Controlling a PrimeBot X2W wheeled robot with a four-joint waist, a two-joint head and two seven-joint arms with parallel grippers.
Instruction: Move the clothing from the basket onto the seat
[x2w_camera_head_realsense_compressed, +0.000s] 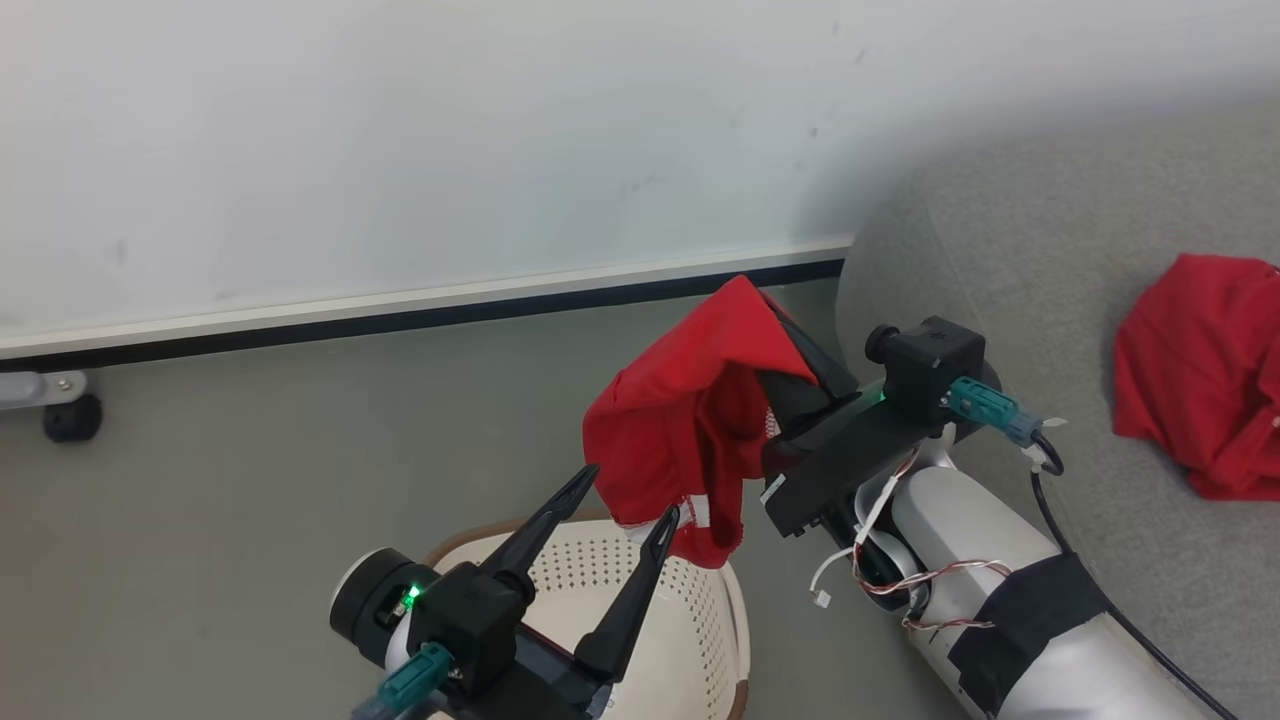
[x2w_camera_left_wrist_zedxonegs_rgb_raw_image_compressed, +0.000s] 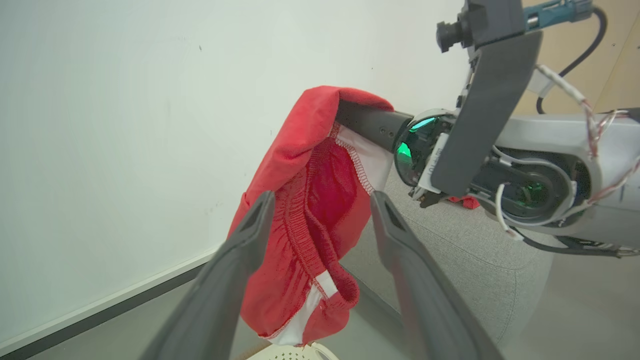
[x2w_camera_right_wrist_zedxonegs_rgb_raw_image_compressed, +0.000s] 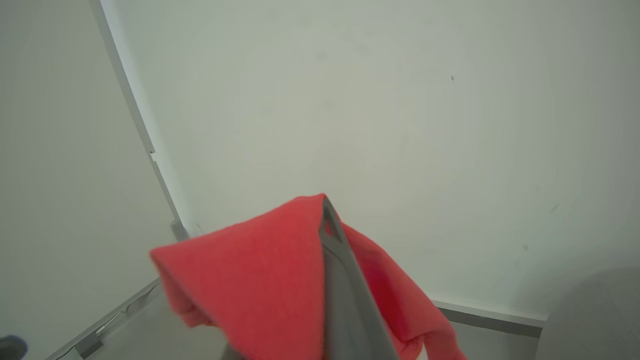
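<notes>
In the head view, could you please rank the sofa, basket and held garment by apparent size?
Largest: light grey fabric sofa.
Then the held red fabric garment and cream perforated plastic basket: alike, the basket partly hidden, so unranked.

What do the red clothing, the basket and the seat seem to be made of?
The clothing: soft matte knit fabric, probably; it drapes in folds and shows overlock stitching. The basket: smooth cream plastic, judging by its moulded round holes; the brown rim looks woven, perhaps imitation. The seat: matte grey textile upholstery with fine weave.
</notes>
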